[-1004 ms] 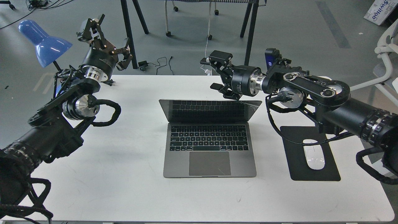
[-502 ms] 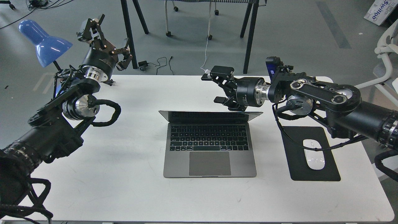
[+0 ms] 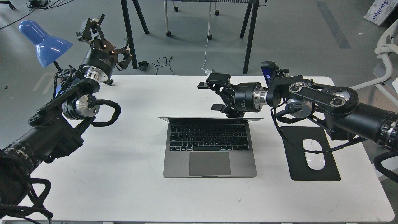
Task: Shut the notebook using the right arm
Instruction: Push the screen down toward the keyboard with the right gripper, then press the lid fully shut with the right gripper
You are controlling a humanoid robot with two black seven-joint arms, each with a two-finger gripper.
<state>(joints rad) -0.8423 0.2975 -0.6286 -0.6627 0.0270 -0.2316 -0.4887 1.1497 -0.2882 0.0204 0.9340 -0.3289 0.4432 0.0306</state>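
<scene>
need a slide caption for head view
Right tool open behind the notebook lid, seen edge-on; left tool raised, open.

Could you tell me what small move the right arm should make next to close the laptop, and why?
Probably push the lid forward and down toward the keyboard. The laptop's lid shows only as a thin edge, so it stands near upright, and the open right gripper sits just behind its top edge. Contact is unclear.
</scene>
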